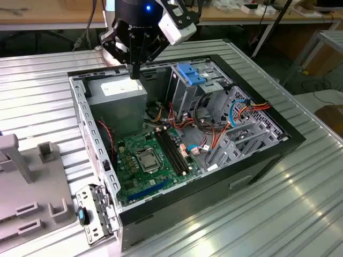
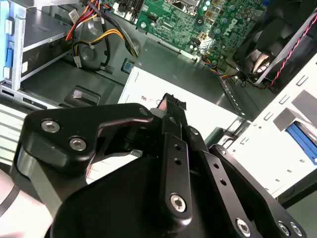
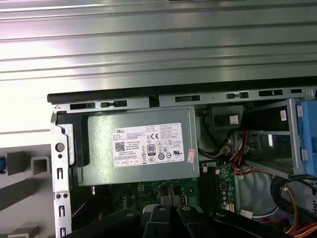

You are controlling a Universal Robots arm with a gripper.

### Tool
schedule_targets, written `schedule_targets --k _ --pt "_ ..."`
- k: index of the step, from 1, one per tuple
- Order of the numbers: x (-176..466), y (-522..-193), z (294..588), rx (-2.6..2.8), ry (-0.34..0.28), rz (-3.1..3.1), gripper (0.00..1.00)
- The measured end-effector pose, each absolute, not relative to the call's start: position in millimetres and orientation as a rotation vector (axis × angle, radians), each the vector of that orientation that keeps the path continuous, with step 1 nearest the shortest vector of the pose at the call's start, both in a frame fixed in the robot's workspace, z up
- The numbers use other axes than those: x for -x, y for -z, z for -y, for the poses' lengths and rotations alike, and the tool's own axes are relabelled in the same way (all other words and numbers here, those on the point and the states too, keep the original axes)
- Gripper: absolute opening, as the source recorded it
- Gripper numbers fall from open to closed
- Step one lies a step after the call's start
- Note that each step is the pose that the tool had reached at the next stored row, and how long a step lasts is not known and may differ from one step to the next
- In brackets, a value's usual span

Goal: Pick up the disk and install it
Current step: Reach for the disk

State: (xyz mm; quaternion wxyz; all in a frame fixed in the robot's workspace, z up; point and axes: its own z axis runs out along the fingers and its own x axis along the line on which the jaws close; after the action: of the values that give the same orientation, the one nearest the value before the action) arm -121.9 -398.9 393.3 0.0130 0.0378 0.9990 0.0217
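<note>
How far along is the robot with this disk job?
Done: nothing visible yet. In hand: nothing; the hand, closed and empty, hangs over the grey power-supply box inside the open computer case. Left: both picking up the disk and installing it.

A ribbed metal table [image 1: 278,214] spreads across the scene, its slats catching bright glare near the exterior view's right. Far behind runs a wooden bench [image 1: 48,13]. Pale floor [image 1: 321,99] shows at that right edge.

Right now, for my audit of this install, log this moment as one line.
gripper: shut, empty | position: over grey metal power-supply box with white sticker | case: open black computer tower on ribbed metal table
</note>
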Motion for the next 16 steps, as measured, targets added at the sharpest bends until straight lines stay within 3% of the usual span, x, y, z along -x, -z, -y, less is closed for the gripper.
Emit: schedule_targets --k 16 --pt "138.2 -393.3 398.9 -0.118 -0.068 -3.112 0.11"
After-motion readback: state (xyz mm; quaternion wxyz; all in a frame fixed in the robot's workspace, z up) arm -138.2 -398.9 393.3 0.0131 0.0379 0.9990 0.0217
